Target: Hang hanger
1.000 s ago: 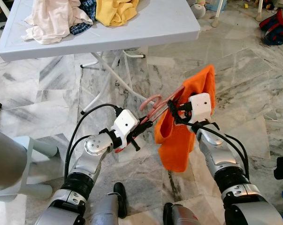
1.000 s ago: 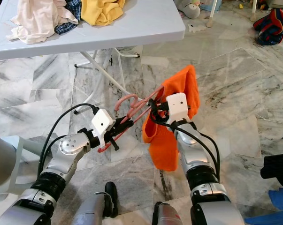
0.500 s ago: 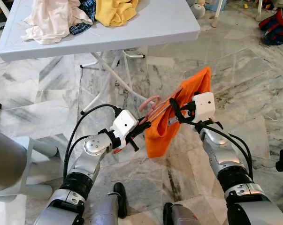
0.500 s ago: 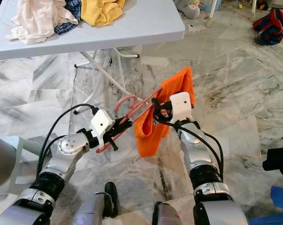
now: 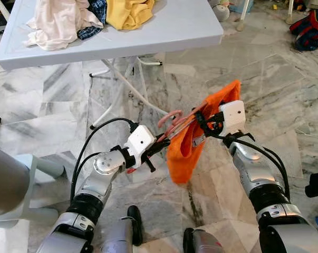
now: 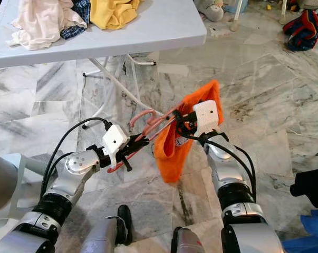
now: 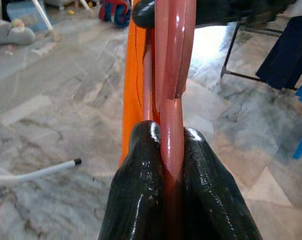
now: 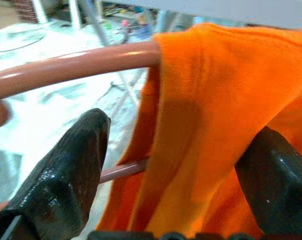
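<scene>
A pink plastic hanger (image 5: 175, 122) stretches between my two arms above the marble floor. My left gripper (image 5: 156, 147) is shut on its lower end; the left wrist view shows both black fingers (image 7: 140, 190) pinching the pink bar (image 7: 173, 75). An orange cloth (image 5: 184, 150) is draped over the hanger's far arm and hangs bunched below it. My right gripper (image 5: 202, 125) is at that arm, open. In the right wrist view its fingers stand wide apart on either side of the orange cloth (image 8: 206, 125), with the pink hanger (image 8: 80, 65) crossing above them.
A white folding table (image 5: 169, 34) stands ahead, its legs (image 5: 128, 87) reaching toward my arms. On it lie cream (image 5: 58, 21) and yellow (image 5: 128, 11) clothes. A red and blue bag (image 5: 309, 29) lies far right. A grey rounded object (image 5: 6, 179) is at my left.
The orange cloth, hanging long a second ago, has been gathered up and now hangs shorter on the hanger. My right gripper has shifted slightly right. The left gripper has kept its hold.
</scene>
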Robot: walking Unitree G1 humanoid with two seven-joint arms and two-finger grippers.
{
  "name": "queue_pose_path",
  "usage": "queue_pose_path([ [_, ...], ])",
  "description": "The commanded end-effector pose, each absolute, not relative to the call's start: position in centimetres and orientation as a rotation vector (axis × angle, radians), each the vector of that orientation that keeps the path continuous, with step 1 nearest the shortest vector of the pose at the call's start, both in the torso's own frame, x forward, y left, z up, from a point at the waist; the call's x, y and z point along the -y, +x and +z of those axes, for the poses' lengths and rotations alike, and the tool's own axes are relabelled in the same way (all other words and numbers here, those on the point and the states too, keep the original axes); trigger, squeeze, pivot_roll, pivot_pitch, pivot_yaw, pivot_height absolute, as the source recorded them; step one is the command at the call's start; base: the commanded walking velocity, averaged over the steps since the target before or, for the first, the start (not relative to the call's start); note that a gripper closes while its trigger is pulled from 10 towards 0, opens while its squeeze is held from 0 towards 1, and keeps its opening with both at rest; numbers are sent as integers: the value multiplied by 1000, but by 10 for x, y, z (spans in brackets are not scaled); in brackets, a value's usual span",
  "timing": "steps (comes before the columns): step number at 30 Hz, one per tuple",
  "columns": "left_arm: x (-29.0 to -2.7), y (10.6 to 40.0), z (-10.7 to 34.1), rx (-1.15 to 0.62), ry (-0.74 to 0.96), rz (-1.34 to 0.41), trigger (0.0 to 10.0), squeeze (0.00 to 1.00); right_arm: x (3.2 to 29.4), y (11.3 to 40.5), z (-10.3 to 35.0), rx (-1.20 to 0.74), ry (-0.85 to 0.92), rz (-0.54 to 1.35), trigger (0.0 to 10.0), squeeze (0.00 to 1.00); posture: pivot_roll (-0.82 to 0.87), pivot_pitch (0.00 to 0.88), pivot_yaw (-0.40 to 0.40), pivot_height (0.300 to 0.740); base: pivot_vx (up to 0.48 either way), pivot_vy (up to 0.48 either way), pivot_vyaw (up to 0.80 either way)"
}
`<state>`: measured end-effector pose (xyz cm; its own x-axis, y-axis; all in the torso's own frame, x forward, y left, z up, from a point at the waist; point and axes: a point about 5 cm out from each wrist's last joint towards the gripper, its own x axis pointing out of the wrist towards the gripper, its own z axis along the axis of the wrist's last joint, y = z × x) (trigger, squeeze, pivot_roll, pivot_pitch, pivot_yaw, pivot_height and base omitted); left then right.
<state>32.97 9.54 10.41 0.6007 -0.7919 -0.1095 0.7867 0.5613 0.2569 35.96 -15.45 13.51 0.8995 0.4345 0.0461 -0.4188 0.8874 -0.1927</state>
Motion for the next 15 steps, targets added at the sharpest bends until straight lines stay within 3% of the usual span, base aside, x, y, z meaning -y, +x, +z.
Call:
queue_pose_path([
  [1,-95,330,107,44,301,-930,0,0,153,356,132,79,-190,488,10000,0,-32,251,17,740,0,0,0],
  [6,-95,331,108,44,303,-930,0,0,150,351,128,57,-216,587,10000,0,-34,252,18,740,0,0,0],
  [14,-96,331,108,44,306,-931,0,0,162,352,125,26,-241,535,10000,0,-35,254,19,740,0,0,0],
  [15,-96,331,108,45,306,-933,0,0,162,352,121,14,-245,517,9098,0,-33,255,21,740,0,0,0],
])
